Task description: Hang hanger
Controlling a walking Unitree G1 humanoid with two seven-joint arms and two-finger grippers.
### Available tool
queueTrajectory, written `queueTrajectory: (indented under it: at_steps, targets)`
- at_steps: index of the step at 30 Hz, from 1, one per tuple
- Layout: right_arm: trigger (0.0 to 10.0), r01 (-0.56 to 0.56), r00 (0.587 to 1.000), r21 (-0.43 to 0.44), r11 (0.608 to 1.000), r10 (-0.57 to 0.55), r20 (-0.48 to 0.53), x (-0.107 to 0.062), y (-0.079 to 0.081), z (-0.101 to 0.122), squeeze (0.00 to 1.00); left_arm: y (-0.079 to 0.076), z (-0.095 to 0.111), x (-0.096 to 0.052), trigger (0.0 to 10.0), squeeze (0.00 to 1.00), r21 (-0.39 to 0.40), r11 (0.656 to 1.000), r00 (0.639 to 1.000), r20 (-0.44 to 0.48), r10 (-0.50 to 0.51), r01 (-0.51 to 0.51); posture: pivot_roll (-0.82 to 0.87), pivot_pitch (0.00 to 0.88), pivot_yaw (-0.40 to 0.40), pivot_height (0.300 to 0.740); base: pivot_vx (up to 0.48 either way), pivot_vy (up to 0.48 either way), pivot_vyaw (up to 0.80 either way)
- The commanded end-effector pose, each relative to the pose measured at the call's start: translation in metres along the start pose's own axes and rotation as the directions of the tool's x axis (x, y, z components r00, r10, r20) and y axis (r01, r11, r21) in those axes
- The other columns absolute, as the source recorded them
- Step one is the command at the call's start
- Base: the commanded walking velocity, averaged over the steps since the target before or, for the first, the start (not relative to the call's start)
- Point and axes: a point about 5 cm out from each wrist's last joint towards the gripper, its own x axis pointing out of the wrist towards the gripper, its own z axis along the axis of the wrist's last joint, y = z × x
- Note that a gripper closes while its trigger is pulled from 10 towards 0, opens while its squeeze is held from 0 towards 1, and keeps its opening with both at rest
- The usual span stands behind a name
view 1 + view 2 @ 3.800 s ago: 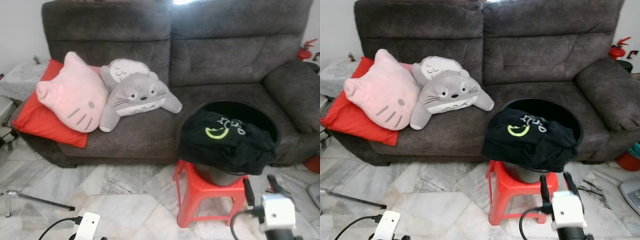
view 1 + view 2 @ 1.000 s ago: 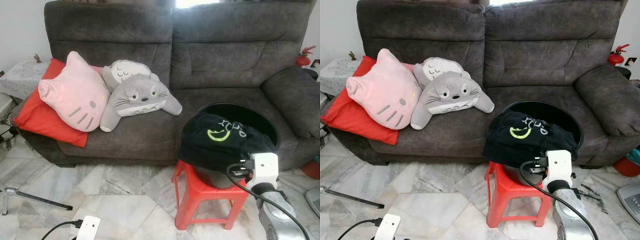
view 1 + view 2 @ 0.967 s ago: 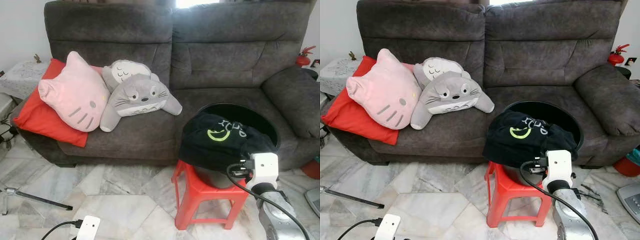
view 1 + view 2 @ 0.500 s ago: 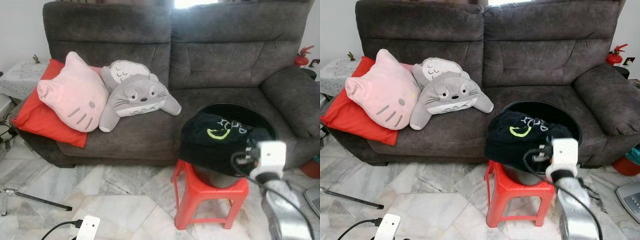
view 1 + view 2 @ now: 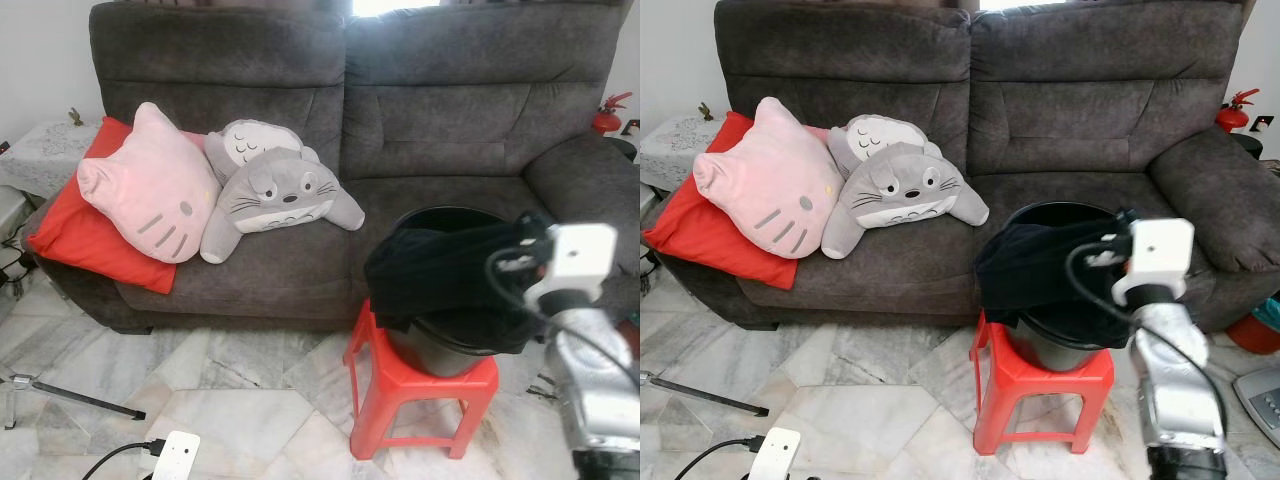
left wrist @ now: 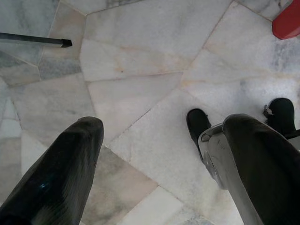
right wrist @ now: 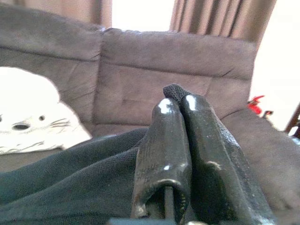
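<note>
Now right pincer [image 7: 176, 105] pinching black garment [image 5: 1040, 265]

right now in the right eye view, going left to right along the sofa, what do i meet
red cushion → pink cat pillow → grey plush → black garment draped over the black bucket on the red stool → right tool pinching the garment → sofa armrest

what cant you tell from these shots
- Hanger: none made out; the black garment covers the bucket.
- Bucket contents: hidden by the garment, eye views.
- Right end effector: hidden behind its wrist camera in eye views.
- Garment's extent: cut off by the right wrist view's edge.
</note>
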Motion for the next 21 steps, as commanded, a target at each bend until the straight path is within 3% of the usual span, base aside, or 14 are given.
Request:
queueTrajectory:
  at_steps: [1,7,16,21]
  targets:
    - [0.0,0.035,0.999,-0.009,0.999,-0.035,-0.020,0.001,-0.008,-0.002,0.00,0.001,-0.001,0.000,10.0,0.00,-0.007,1.000,1.000,-0.006,0.007,-0.007,-0.14,0.000,-0.013,0.740,0.000,0.000,0.00]
    - [0.0,-0.017,1.000,-0.001,1.000,0.017,-0.008,0.005,-0.004,0.000,0.00,0.001,-0.001,0.000,10.0,0.00,-0.007,1.000,1.000,-0.006,0.008,-0.008,-0.14,0.000,-0.010,0.740,0.000,0.000,0.00]
    - [0.0,-0.097,0.995,-0.019,0.995,0.097,0.013,0.025,0.001,0.008,0.00,0.001,-0.001,0.000,10.0,0.00,-0.008,1.000,1.000,-0.006,0.009,-0.009,-0.14,0.000,-0.008,0.740,0.000,0.000,0.00]
    - [0.0,-0.214,0.976,-0.059,0.975,0.211,-0.056,0.035,0.018,-0.002,0.00,0.001,-0.001,0.000,10.0,0.00,-0.008,1.000,1.000,-0.007,0.009,-0.009,-0.14,0.000,-0.008,0.740,0.000,0.000,0.00]
